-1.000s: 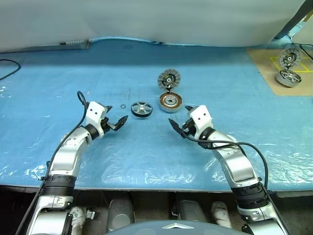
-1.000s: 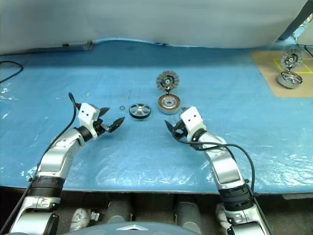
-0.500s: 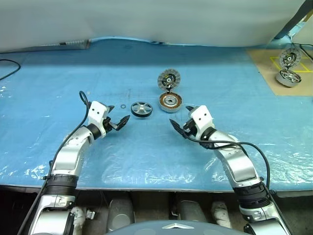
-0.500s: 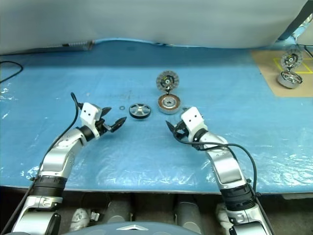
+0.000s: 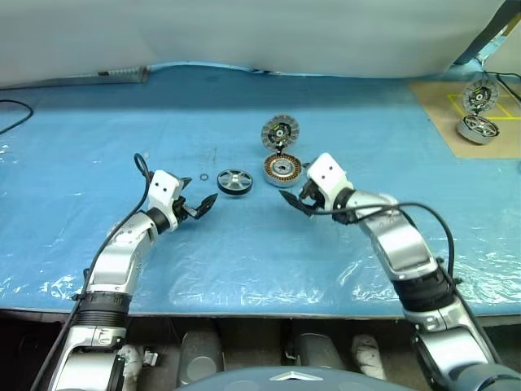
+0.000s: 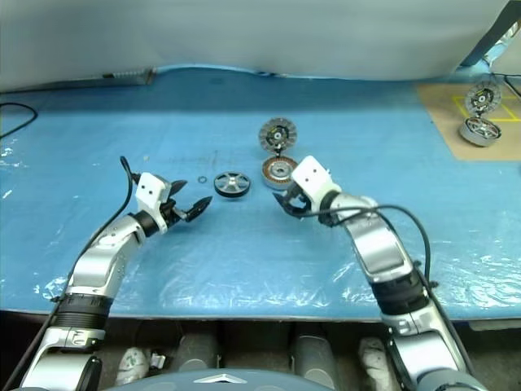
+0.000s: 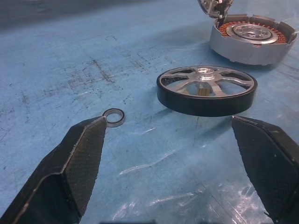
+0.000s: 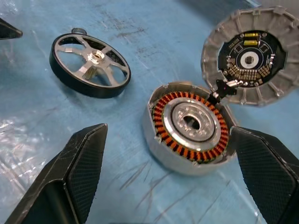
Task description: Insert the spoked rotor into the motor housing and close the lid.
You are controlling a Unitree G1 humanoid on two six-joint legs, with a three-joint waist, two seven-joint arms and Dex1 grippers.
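Left eye view: blue sheet [image 5: 98, 122] is covering the table; all the motor parts are lying near the middle of the frame.
Step in hand: approach. Nothing is being held; the wheel is not yet in the cup, and the lid is still open.
Left gripper [image 5: 203, 203]: it is hovering left of centre, fingers spread wide and empty, pointing toward the rotor [image 5: 234, 181], which is lying flat on the sheet just beyond the tips.
Right gripper [image 5: 297, 200]: it is hanging right of centre, fingers spread and empty, close in front of the housing [image 5: 282, 170], apart from it.
Small ring [image 7: 114, 117]: it is lying loose on the sheet, beside the wheel on its left.
Housing contents: copper windings around a pale centre; no wheel is sitting inside.
Lid [image 5: 280, 131]: it is standing open above the cup in the frame, joined at the cup's far edge, ribbed face showing.
Next move, as I judge: the left fingers are needing to close across the wheel's dark rim, lift it level and bring it over the cup, centred on the hub, while the right one steadies the cup.
Far parts [image 5: 479, 128]: another silver unit is sitting on the brown board at upper right, not concerned.
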